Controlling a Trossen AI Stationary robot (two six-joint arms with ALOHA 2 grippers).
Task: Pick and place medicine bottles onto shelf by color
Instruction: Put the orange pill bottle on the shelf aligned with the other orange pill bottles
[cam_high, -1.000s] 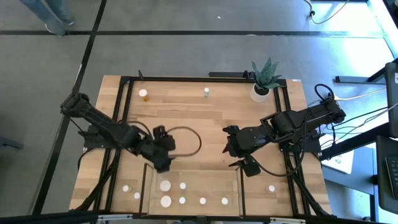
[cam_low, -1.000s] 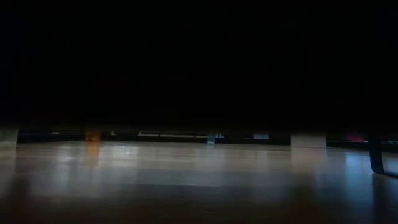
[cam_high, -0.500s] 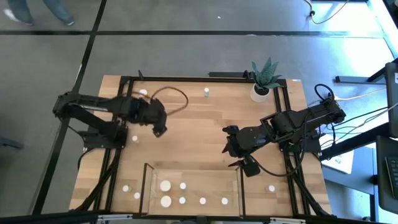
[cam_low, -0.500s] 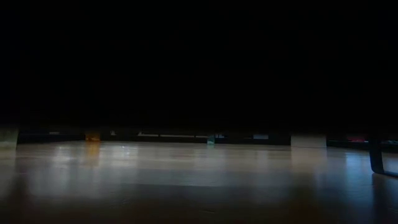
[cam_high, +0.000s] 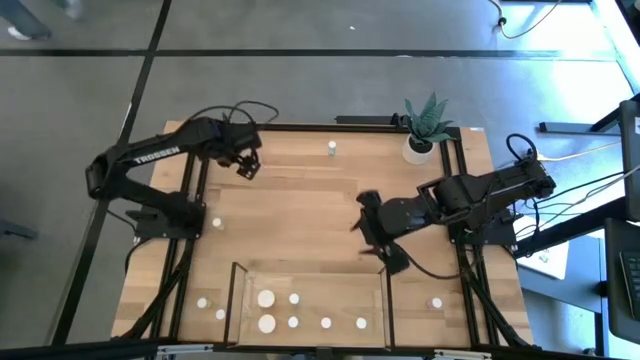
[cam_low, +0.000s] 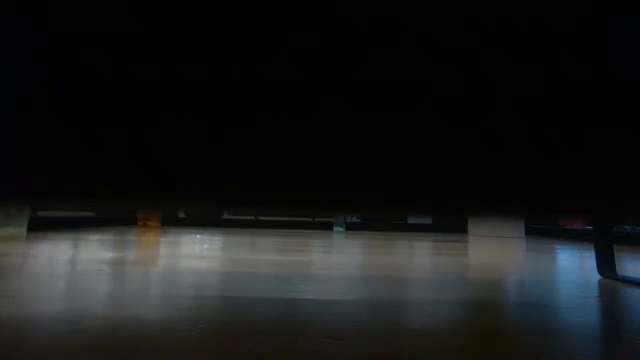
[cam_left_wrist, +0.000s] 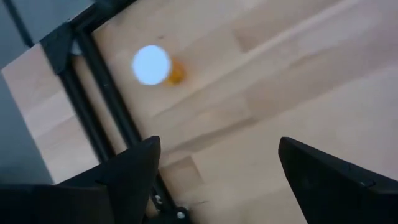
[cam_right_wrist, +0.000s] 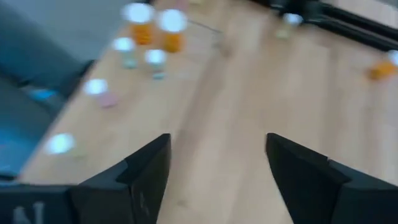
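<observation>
Wooden table (cam_high: 300, 200) under both arms. Left end effector (cam_high: 246, 165) at upper left of the high view, fingers spread and empty, nearest the amber bottle (cam_left_wrist: 155, 65), which stands upright, probably just beside it toward the table's corner frame bar. Right end effector (cam_high: 372, 232) open at centre, empty, near the shelf (cam_high: 310, 285).

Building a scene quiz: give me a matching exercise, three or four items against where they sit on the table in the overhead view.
Things:
1. spiky green plant in a white pot
2. rectangular light-wood shelf with dark metal end bars
3. left gripper
4. right gripper

Places:
A. near edge, centre
B. far right corner
C. middle of the table, right of centre
D. far left area, over the table

Pairs: 1-B, 2-A, 3-D, 4-C
</observation>
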